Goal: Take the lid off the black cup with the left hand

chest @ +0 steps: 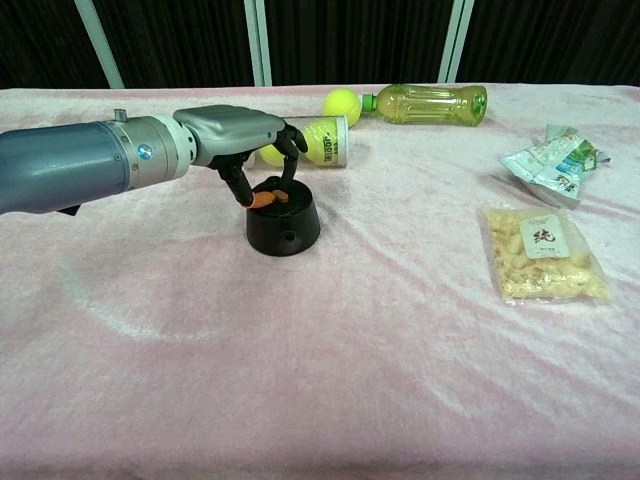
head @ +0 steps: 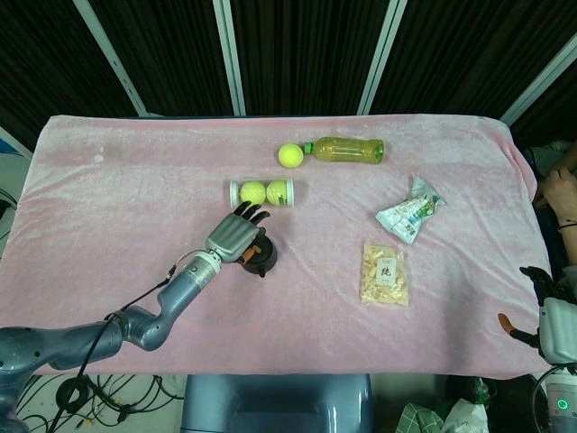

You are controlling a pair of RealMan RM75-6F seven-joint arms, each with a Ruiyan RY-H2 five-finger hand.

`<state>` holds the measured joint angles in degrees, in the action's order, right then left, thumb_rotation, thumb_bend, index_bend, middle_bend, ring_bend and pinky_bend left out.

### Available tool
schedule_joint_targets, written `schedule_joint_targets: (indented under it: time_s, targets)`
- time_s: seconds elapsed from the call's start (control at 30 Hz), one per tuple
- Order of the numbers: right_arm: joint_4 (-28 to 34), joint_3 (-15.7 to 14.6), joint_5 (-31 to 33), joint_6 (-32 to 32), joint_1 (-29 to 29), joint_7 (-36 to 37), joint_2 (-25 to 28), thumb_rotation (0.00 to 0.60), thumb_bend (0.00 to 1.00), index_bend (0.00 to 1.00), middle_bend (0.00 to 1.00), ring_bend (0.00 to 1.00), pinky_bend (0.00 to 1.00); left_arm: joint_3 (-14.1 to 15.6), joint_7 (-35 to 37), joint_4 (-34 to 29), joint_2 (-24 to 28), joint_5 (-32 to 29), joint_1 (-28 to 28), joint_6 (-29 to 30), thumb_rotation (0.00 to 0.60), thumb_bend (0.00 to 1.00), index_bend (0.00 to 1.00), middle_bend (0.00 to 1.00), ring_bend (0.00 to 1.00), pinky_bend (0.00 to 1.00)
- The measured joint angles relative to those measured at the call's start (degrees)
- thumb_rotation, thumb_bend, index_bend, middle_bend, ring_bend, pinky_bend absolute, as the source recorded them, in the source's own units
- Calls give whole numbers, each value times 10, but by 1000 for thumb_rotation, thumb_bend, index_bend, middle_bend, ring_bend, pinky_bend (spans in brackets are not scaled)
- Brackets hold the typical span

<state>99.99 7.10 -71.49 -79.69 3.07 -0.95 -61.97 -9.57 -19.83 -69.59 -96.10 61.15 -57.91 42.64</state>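
The black cup (head: 264,261) (chest: 284,226) stands upright on the pink cloth, left of the table's middle. Its lid (chest: 292,198) sits on top of it. My left hand (head: 236,233) (chest: 232,130) reaches over the cup from the left, palm down. The fingers (chest: 291,160) curl down onto the lid, and the orange-tipped thumb presses its near left side, so the hand pinches the lid. My right hand (head: 546,311) hangs off the table's right edge in the head view, fingers apart and holding nothing.
A clear tube with tennis balls (head: 262,192) (chest: 318,140) lies just behind the cup. Further back are a loose tennis ball (head: 290,155) (chest: 341,105) and a lying bottle (head: 347,149) (chest: 430,103). A snack bag (head: 384,273) (chest: 543,253) and a green-white packet (head: 410,212) (chest: 550,155) lie to the right.
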Motion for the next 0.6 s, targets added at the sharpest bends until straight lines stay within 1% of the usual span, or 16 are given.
schedule_joint_targets:
  time_s: [0.6]
  targets:
    - [0, 1, 1, -1, 0, 0, 0, 600, 151, 212, 158, 218, 176, 0, 1, 6, -3, -1, -1, -3, 600, 422, 539, 116, 0, 0]
